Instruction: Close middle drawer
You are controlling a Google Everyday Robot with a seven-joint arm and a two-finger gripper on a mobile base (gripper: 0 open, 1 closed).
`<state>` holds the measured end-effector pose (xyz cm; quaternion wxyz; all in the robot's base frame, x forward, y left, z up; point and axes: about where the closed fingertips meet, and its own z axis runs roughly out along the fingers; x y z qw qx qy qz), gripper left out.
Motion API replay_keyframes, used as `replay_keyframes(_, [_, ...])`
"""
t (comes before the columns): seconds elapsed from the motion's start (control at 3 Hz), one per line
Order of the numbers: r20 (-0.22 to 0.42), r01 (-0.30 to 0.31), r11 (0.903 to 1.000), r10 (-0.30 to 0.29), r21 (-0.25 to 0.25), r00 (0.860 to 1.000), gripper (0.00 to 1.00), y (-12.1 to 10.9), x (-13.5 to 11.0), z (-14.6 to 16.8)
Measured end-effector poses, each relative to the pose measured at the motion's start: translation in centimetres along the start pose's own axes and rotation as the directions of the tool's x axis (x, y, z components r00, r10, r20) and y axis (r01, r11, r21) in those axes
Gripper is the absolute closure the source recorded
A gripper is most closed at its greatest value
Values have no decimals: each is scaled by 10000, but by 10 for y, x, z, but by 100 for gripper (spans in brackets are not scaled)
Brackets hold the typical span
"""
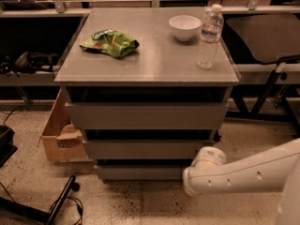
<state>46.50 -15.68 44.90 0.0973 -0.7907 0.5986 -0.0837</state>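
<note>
The grey cabinet shows three handleless drawer fronts. The middle drawer (145,149) is the medium front, between the tall top front (145,115) and the low bottom front (138,172). A dark gap runs above it, and its front stands roughly in line with the other two. My gripper (200,171) is at the end of the white arm, low at the right, in front of the bottom front's right end and just below the middle drawer's right corner. The white wrist housing hides the gripper's end.
On the cabinet top (154,64) lie a green snack bag (109,42), a white bowl (184,27) and a water bottle (209,36). A cardboard box (61,135) stands on the floor at the left. Cables (61,205) lie at bottom left, and a dark chair (262,36) is at the right.
</note>
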Motion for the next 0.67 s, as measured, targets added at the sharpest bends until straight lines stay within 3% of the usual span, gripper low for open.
replay_keyframes(0.33, [-1876,-1078,9904,901,-864,9781,100,23,97,-44])
replay_keyframes(0.67, [-3075,-3286,9324,2718,-1505,9119,100,50,198,-88])
